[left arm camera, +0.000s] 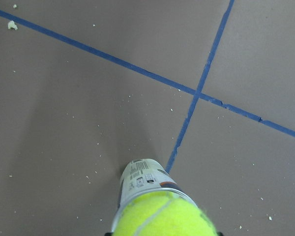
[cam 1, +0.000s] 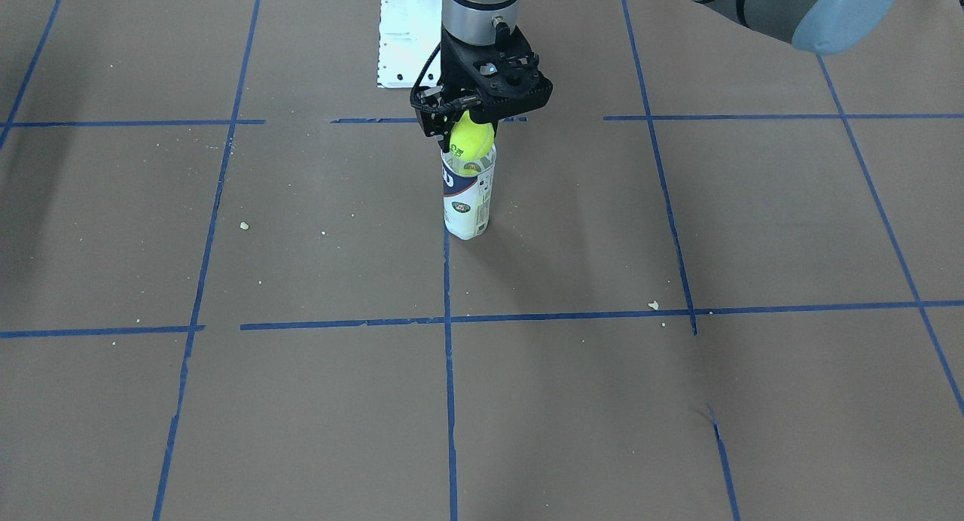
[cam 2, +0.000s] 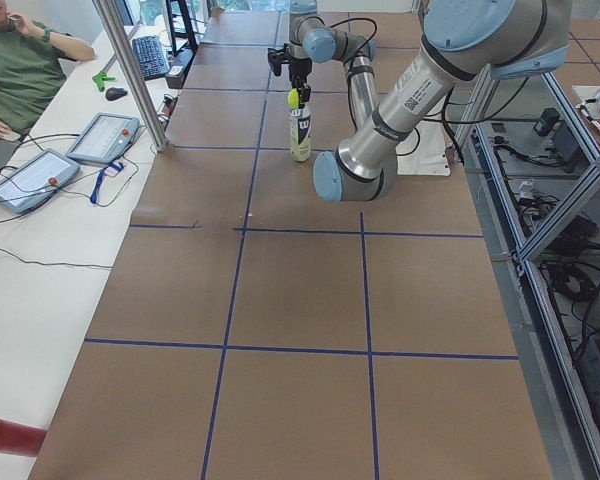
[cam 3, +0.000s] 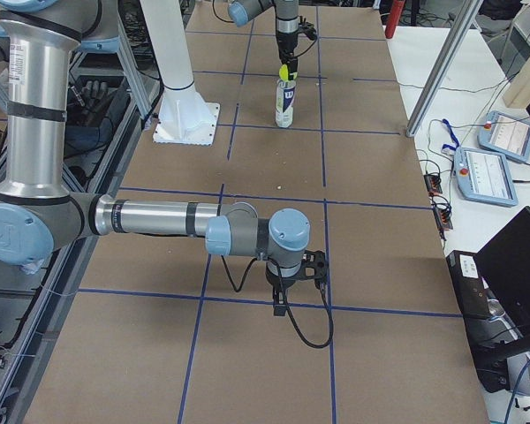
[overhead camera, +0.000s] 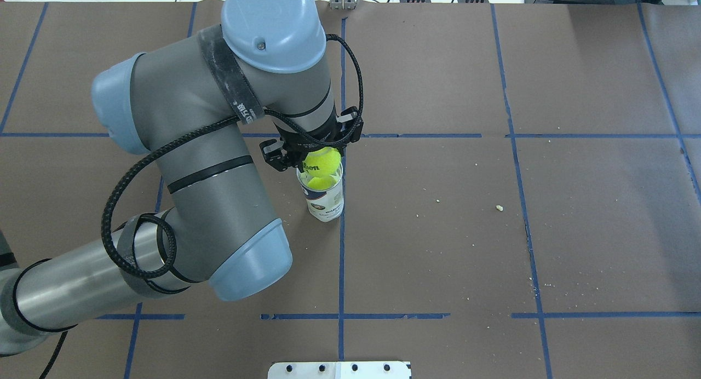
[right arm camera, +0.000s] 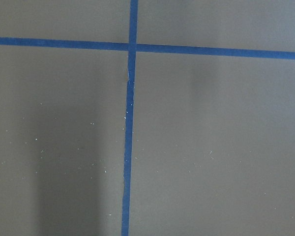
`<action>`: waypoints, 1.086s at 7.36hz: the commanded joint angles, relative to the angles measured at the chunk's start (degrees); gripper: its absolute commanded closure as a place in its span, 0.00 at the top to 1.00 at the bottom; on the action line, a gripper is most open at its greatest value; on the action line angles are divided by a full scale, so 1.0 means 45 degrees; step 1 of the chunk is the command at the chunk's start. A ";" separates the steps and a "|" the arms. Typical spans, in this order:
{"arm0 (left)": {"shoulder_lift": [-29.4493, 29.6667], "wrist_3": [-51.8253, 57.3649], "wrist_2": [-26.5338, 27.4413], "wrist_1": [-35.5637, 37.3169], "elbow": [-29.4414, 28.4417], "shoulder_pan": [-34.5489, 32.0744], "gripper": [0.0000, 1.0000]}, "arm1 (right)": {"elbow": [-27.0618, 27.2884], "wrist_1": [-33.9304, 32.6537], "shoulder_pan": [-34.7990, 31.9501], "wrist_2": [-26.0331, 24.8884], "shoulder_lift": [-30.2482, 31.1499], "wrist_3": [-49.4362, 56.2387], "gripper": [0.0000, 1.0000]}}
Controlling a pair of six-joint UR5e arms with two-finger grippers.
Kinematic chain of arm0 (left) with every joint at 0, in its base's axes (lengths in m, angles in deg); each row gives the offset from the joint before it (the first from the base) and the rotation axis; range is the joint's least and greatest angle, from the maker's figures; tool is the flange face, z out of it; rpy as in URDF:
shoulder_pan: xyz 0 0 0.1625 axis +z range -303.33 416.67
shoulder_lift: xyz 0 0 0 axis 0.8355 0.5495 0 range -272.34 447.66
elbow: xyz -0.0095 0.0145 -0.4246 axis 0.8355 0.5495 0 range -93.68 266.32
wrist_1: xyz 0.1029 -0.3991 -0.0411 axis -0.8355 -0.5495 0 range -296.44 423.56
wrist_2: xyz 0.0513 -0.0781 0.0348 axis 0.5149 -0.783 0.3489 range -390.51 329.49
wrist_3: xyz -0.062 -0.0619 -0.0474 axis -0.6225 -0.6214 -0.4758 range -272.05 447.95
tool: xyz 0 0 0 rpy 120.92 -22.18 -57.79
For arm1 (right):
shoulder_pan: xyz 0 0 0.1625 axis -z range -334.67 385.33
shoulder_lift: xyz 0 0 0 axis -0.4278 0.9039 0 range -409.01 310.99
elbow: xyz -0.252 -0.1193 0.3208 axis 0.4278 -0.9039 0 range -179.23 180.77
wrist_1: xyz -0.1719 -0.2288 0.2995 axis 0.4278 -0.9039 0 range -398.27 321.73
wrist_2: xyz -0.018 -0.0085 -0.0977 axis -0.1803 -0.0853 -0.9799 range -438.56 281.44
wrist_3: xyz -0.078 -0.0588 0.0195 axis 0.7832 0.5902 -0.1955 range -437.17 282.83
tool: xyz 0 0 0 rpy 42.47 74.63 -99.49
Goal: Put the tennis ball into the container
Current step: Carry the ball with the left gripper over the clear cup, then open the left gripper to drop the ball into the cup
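Note:
The tennis ball (cam 1: 474, 141) (overhead camera: 323, 162), bright yellow-green with a dark logo, sits at the mouth of the container (cam 1: 468, 201) (overhead camera: 326, 201), a clear upright tube with a white and dark blue label. My left gripper (cam 1: 470, 132) (overhead camera: 319, 156) is shut on the ball from above, directly over the tube. In the left wrist view the ball (left arm camera: 162, 217) covers the silvery rim of the tube (left arm camera: 143, 176). My right gripper (cam 3: 293, 287) hangs low over bare table far from the tube, and it is open.
The white robot base (cam 1: 405, 35) (cam 3: 185, 119) stands behind the tube. Small crumbs (cam 1: 653, 305) dot the brown, blue-taped table. An operator (cam 2: 20, 70) and tablets (cam 2: 102, 135) are at a side desk.

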 commanded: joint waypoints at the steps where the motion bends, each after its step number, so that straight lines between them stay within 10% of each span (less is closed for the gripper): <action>1: -0.0024 0.0082 0.0028 -0.0011 -0.0004 0.0034 0.88 | 0.0000 0.0000 0.0000 0.0000 0.0000 0.0000 1.00; 5: -0.0102 0.0140 0.0028 0.0027 0.0424 0.0034 1.00 | 0.0000 0.0000 0.0000 0.0000 -0.0019 0.0000 1.00; 8: -0.2476 0.4243 -0.0147 -0.0030 0.2706 -0.1245 1.00 | 0.0000 0.0000 0.0000 0.0000 0.0000 0.0000 1.00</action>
